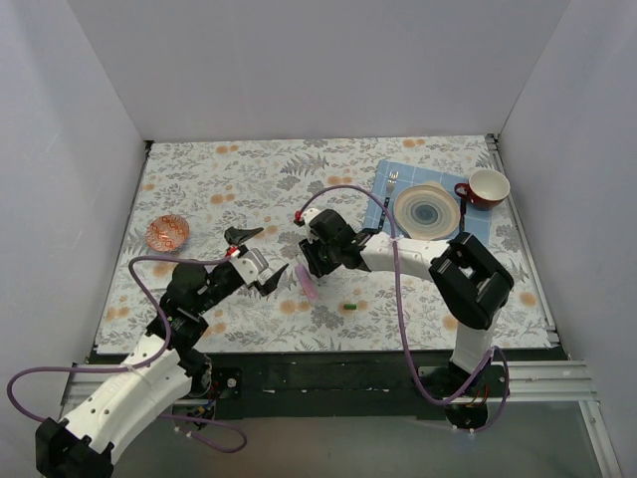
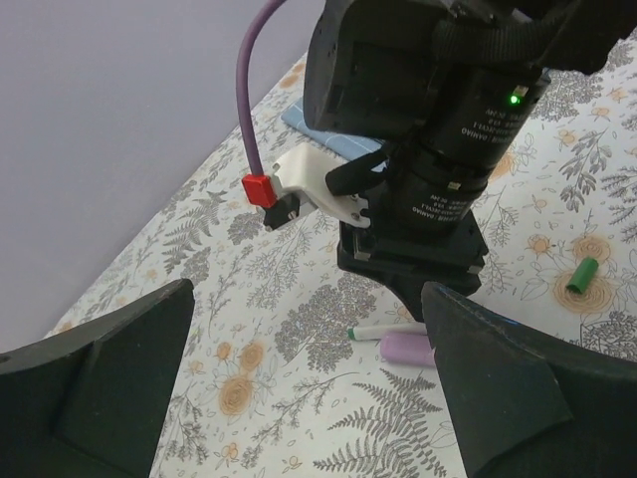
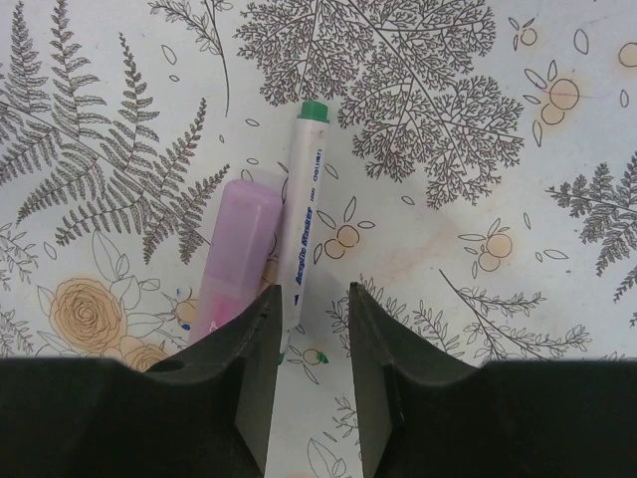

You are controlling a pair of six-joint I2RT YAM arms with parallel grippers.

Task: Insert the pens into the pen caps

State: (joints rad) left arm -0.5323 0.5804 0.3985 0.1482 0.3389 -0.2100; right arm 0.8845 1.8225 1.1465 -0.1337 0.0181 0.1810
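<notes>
left hand [image 2: 307,294]: being held spread wide with nothing in it, just beside the right hand

right hand [image 3: 313,299]: being pointed down at the two pens. the fingers [image 3: 261,378] are parted by a narrow gap, so it's released, nothing is being squeezed

whitish pen [image 3: 304,214]: being left flat on the surface [image 1: 249,174], green end pointing away from the right hand. the other end is being framed just inside the gap, right by one finger, and honestly can't tell if it's touching

pink-lilac pen [image 3: 237,259]: being left flat alongside the whitish pen, pretty much side by side. its near end is being hidden by the same finger

green cap [image 1: 349,306]: being left on its own on the floral surface, apart from both pens and nearer the arm bases

other stuff: a plate [image 1: 426,211], a fork [image 1: 391,184] and a red cup [image 1: 488,187] are being kept at the far right around a blue mat [image 1: 382,177], and a small orange dish [image 1: 167,233] is sitting at the far left
</notes>
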